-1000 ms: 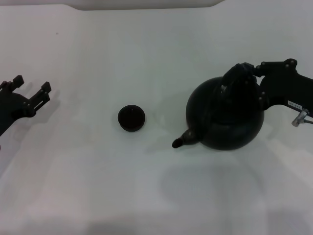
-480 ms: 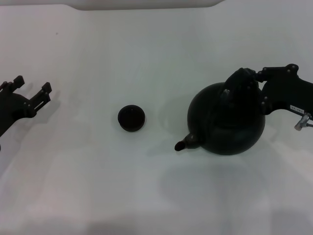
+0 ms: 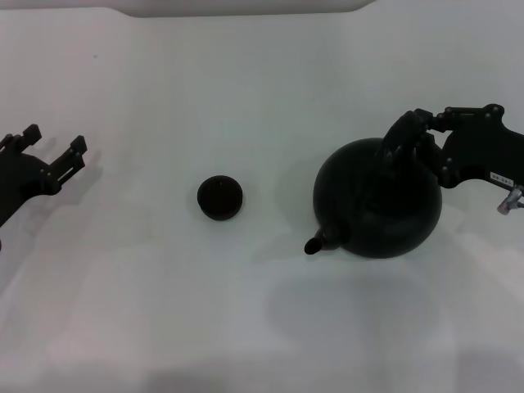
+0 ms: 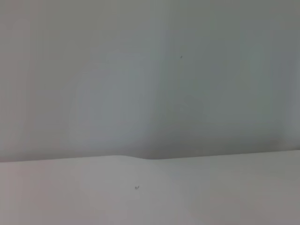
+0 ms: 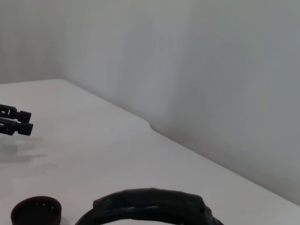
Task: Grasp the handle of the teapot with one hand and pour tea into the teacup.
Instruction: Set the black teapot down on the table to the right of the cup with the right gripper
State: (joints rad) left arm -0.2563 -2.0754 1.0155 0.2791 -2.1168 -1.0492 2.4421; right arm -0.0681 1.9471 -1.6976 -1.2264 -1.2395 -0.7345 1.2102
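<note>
Head view puts the teapot (image 3: pixel 378 199) at right of centre, its spout (image 3: pixel 317 243) aimed toward lower left. The right gripper (image 3: pixel 417 131) reaches in from the right edge and meets the handle (image 3: pixel 403 139) at the pot's upper right. It looks clamped on the hoop, though black on black hides the fingers, so I cannot tell for sure. Holding at the arch makes sense: the pot can hang below the grip and be tipped spout-first.

The teacup (image 3: pixel 219 198) sits alone at centre-left on the white table (image 3: pixel 262 327), well apart from the spout, at about the pot's height in the frame. The spout does not point at it, so the pot seems to need carrying left and turning before any pour.

The left gripper (image 3: pixel 51 147) rests at the far left edge, its fingers spread, idle.

Right wrist view shows the ribbed handle low in the frame with the cup at lower left.

Against the frames before, the pot has slid slightly down and right, the spout has shifted a little right and slightly lower, and the handle and gripper have moved right. I judge the grasp is being settled. The cup and left arm have not moved.
</note>
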